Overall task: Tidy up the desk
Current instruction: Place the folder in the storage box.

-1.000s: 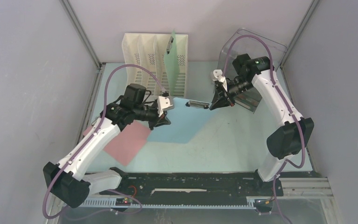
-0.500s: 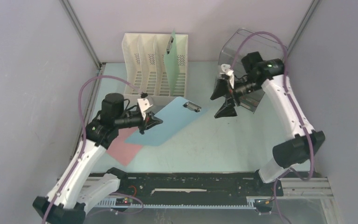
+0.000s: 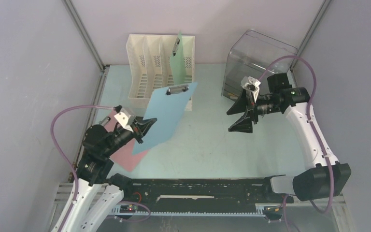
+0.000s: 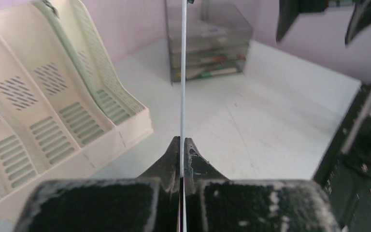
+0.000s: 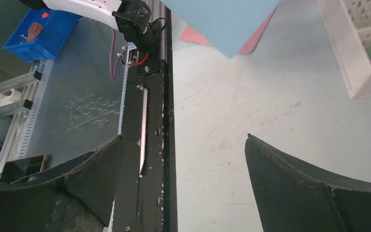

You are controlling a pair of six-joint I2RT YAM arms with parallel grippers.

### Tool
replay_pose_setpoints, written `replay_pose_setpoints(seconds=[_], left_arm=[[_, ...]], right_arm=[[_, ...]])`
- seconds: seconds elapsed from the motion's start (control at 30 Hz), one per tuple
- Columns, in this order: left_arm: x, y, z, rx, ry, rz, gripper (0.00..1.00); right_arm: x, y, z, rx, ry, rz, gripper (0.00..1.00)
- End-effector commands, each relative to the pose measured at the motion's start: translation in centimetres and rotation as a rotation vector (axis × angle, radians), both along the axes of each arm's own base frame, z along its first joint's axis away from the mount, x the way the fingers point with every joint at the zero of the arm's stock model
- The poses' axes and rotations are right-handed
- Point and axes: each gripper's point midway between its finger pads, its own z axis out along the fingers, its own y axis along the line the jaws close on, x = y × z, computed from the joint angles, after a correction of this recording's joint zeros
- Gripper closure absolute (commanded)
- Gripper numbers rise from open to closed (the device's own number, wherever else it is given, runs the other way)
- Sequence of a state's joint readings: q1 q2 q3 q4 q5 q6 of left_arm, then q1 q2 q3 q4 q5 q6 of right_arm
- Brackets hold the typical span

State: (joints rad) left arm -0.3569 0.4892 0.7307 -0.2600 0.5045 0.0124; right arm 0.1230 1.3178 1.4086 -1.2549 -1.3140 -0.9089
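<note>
So the left gripper (image 3: 145, 126) is clamped tight on the left edge of the blue clipboard (image 3: 166, 116). In the left wrist view the two fingertips (image 4: 174, 150) are pinched together with the board running straight up between them, seen edge-on as a thin line (image 4: 183, 72). The board is up off the desk (image 3: 207, 150), tilted steeply, with its metal clip end at the top, right by the front of the white file sorter (image 3: 147, 63); can't tell if it actually touches it. A green clipboard (image 3: 178, 60) stands in the sorter's rightmost slot. Under and just left of the raised board there's a pink sheet (image 3: 125, 157) lying flat on the desk, partly hidden by the board and the arm. Over on the other side, the right gripper (image 3: 229, 122) is spread wide with nothing in it, hanging above the right half of the desk and well apart from the board. Its wrist cam looks down between the two black fingers at bare desk (image 5: 232, 121), with the blue board's corner (image 5: 222, 19) and a bit of pink (image 5: 193, 36) at the top. Behind that arm, in the far right corner, sits a clear plastic drawer box (image 3: 256, 53). The desk itself is the big pale mint top everything's on.
</note>
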Motion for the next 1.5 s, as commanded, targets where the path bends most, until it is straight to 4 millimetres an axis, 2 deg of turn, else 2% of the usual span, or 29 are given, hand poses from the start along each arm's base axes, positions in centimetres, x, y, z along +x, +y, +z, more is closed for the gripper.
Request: replay_pose_setpoints(seconds=[0.0,0.1,0.27,0.6,1.0,1.27,1.47], left_arm=[[1.8,2.3,6.3,-0.197,-0.183,0.181,1.0],[2.6,3.5,8.4,-0.268,-0.258,0.262,1.0],[4.6,6.2,10.7,-0.351,-0.354,0.434,1.0],[9.2,7.6,13.0,-0.432,-0.481,0.562,1.0],[14.8,6.6,12.7,-0.429,-0.531,0.598,1.0],[18.8,5.9,12.2,-0.492,-0.595,0.618,1.0],[23.3,4.9,10.8,-0.492,-0.572,0.647,1.0]], right_arm=[[1.2,0.2,0.4,0.073,-0.034,-0.021,0.0],[1.7,-0.1,-0.1,0.07,-0.019,-0.035,0.0],[2.0,-0.2,-0.7,0.079,-0.011,-0.037,0.0],[2.2,-0.3,-1.3,0.061,-0.027,-0.048,0.0],[2.4,-0.4,-1.6,0.049,-0.035,-0.057,0.0],[2.4,-0.4,-1.6,0.046,-0.039,-0.057,0.0],[2.3,-0.5,-1.6,0.042,-0.05,-0.058,0.0]])
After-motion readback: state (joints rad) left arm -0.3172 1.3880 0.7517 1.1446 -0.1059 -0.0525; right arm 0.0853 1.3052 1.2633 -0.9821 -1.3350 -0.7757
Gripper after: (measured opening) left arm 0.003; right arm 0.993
